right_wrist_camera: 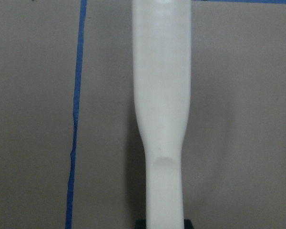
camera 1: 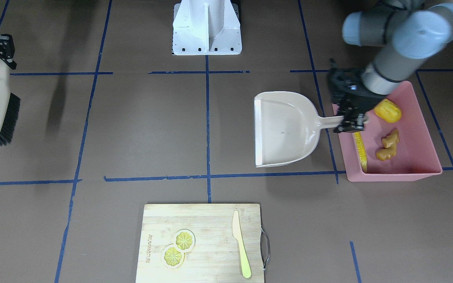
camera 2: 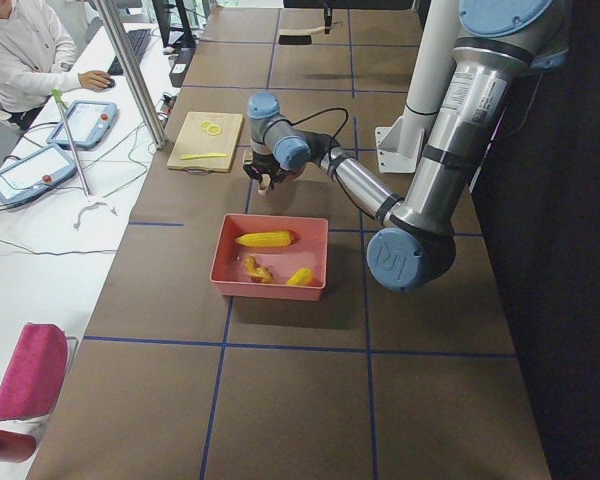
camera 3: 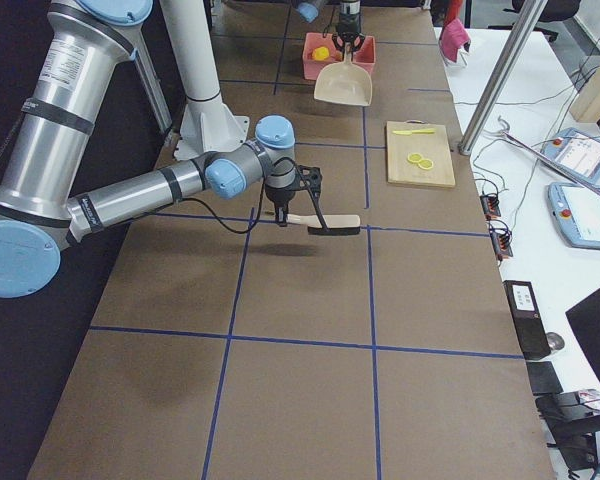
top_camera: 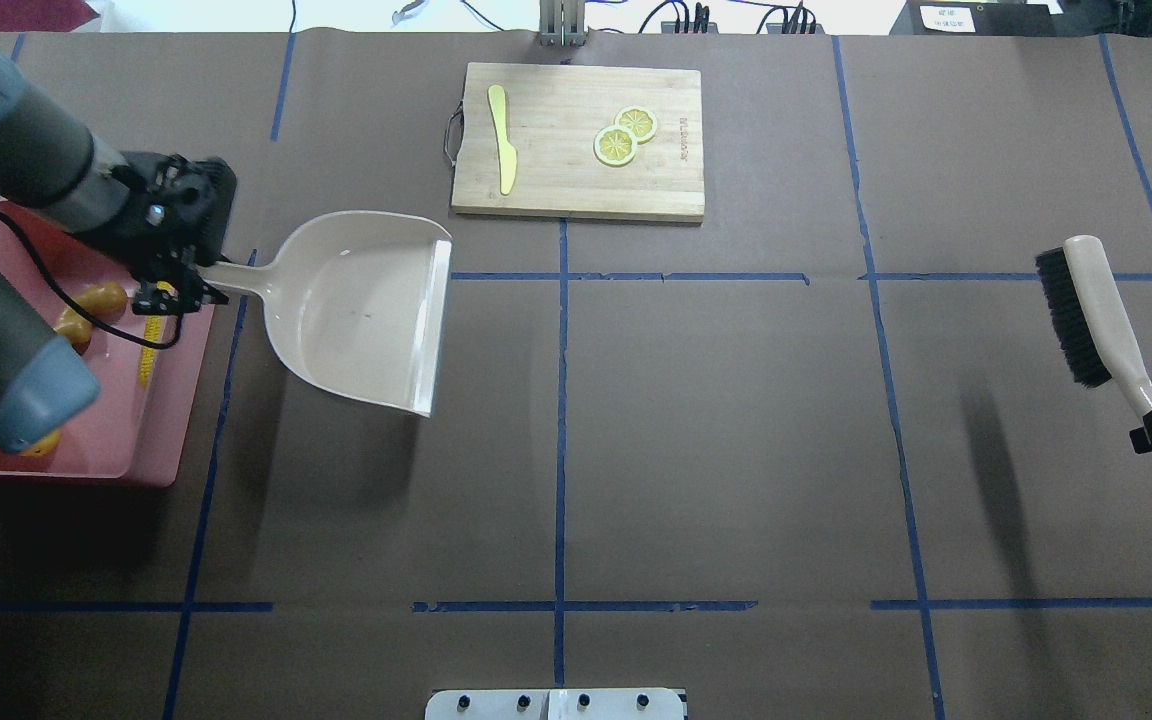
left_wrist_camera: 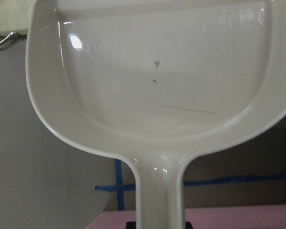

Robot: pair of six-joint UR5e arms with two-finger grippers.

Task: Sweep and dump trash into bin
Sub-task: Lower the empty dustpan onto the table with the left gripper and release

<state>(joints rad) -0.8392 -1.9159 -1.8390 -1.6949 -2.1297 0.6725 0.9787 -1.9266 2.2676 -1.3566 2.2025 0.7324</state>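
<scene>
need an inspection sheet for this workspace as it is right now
surface: brown table with a blue tape grid
job's things: corn cob, yellow lump and ginger root lie in the pink bin; dustpan empty
clutter: cutting board with two lemon slices and a knife
grippers: left gripper shut on dustpan handle; right gripper shut on brush handle
cables: black cable loops along left wrist
surroundings: operator seated at side desk

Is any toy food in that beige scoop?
No, the dustpan is empty; the corn cob, yellow lump and ginger root lie in the pink bin.
</scene>
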